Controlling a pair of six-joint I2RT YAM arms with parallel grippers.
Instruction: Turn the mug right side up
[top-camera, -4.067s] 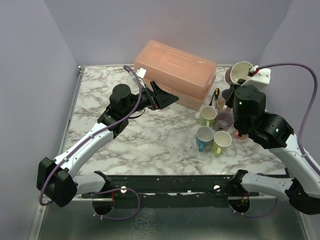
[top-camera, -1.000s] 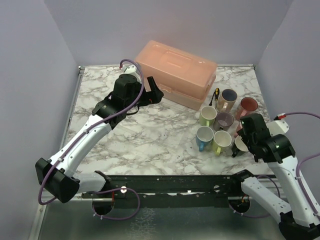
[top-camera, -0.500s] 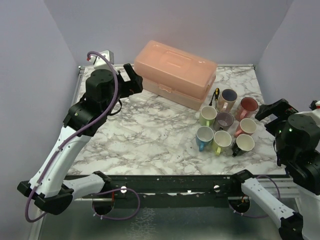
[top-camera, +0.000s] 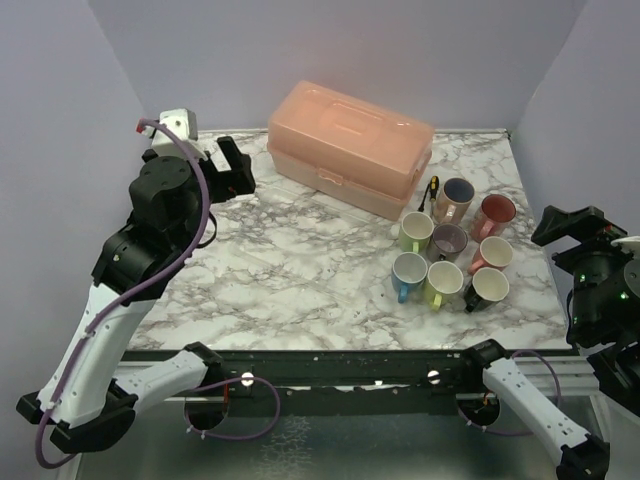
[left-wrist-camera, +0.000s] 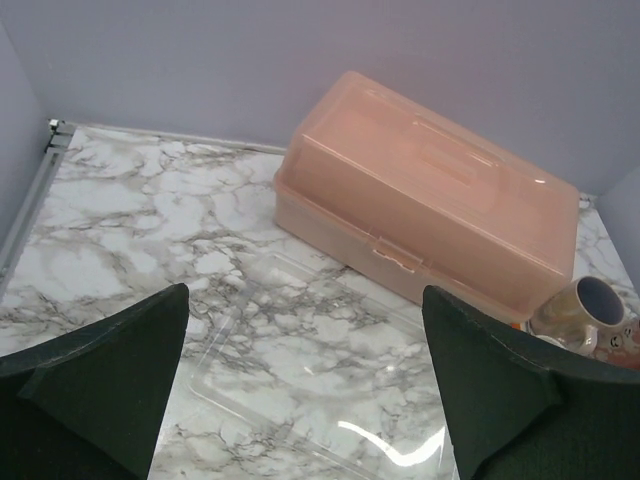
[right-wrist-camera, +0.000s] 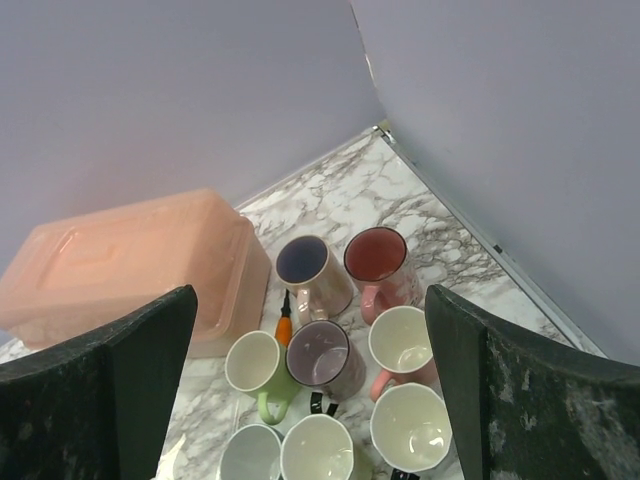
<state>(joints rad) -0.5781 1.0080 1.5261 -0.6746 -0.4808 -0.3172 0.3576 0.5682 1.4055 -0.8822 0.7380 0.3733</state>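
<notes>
A cluster of several mugs stands at the right of the marble table, every one with its mouth up. The cream mug with a black handle (top-camera: 490, 286) (right-wrist-camera: 410, 428) is at the cluster's front right corner, upright and free. My right gripper (top-camera: 568, 222) (right-wrist-camera: 312, 400) hangs open, high above the table's right edge and clear of the mugs, nothing between its fingers. My left gripper (top-camera: 238, 168) (left-wrist-camera: 310, 400) is open and empty too, raised over the back left of the table.
A peach plastic box (top-camera: 350, 148) (left-wrist-camera: 430, 205) lies at the back centre. A small orange-handled screwdriver (top-camera: 432, 188) (right-wrist-camera: 284, 325) rests between the box and the mugs. A clear plastic lid (left-wrist-camera: 300, 370) lies flat on the marble in front of the box. Purple walls enclose three sides.
My right gripper opened, left the cream mug standing upright and drew back up to the right. The left arm lifted and swung back to the left.
</notes>
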